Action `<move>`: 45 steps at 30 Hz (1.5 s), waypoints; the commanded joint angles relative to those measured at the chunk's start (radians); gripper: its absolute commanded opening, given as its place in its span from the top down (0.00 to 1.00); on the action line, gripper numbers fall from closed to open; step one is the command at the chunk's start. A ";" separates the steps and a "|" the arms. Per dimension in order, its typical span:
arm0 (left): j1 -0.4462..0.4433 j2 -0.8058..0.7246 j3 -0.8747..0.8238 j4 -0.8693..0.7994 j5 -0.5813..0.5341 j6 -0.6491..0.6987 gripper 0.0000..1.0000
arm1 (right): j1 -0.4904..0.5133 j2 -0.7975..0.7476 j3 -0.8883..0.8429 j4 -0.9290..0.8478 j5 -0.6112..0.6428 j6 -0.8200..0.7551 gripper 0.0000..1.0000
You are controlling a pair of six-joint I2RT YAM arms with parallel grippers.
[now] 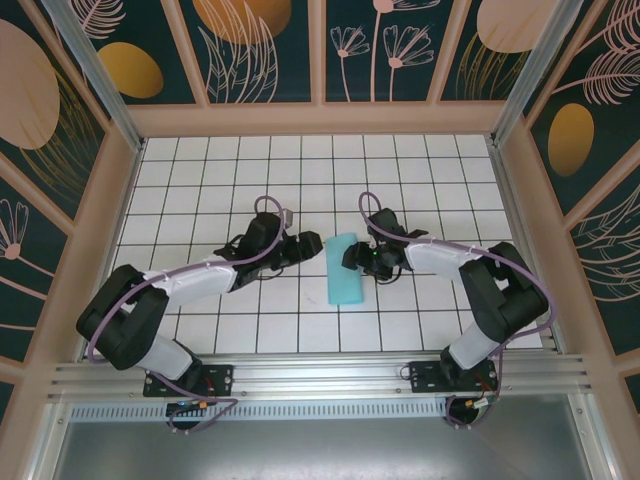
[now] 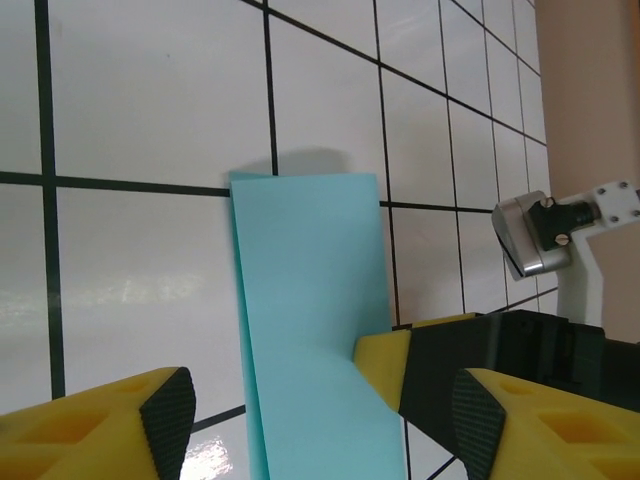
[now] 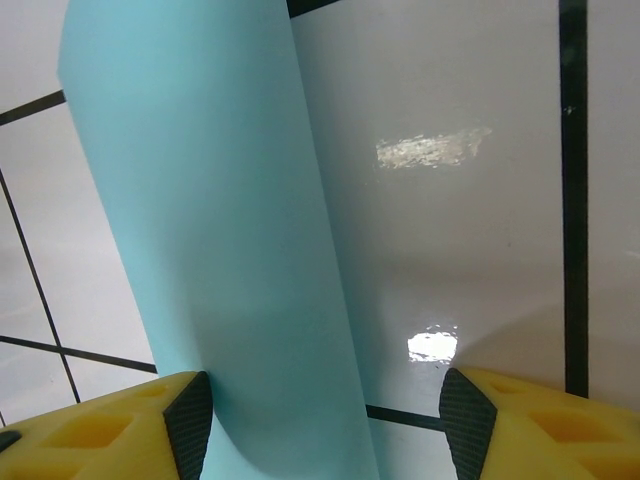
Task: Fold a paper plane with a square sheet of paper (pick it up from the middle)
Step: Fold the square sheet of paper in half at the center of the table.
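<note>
The table (image 1: 200, 180) is a glossy white surface ruled into square tiles by dark lines. Wood-framed walls (image 1: 260, 50) close it in on three sides, their panels dark teal with pale plant and orange oval patterns. An aluminium rail (image 1: 320, 375) runs along the near edge, and both arm bases are bolted to it.

The paper (image 1: 343, 275) lies flat near the middle of the table. It is folded into a narrow turquoise rectangle, its long side running away from the rail.

The left end effector (image 1: 308, 250) sits just left of the paper, near its far end. Its wrist view shows the yellow fingers (image 2: 165, 405) spread wide, with the paper running between them. Bare tile shows on both sides between the paper and the black pads, so it grips nothing.

The right end effector (image 1: 352, 260) is over the paper's right edge, also near the far end. Its fingers stand well apart. In its own wrist view the paper passes right beside one black pad (image 3: 190, 420), while the other pad stands over bare tile beyond the paper's edge. From the left wrist, one of its yellow fingers (image 2: 382, 360) meets the paper's right edge. Whether that finger presses the paper down cannot be told.
</note>
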State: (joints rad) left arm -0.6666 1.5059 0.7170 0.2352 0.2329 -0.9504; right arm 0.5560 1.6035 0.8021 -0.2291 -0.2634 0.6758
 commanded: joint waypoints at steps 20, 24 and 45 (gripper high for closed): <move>-0.012 -0.007 0.064 -0.034 -0.090 -0.007 0.22 | -0.002 0.001 -0.026 0.166 -0.125 0.105 0.43; -0.013 -0.015 0.070 -0.040 -0.095 -0.001 0.21 | -0.004 0.012 -0.022 0.151 -0.137 0.083 0.42; -0.012 -0.049 0.081 -0.053 -0.145 0.001 0.18 | -0.004 0.007 -0.018 0.257 -0.221 0.125 0.55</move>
State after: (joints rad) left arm -0.6746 1.5028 0.7811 0.1963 0.1303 -0.9592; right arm 0.5560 1.6375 0.7677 -0.0051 -0.4587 0.7773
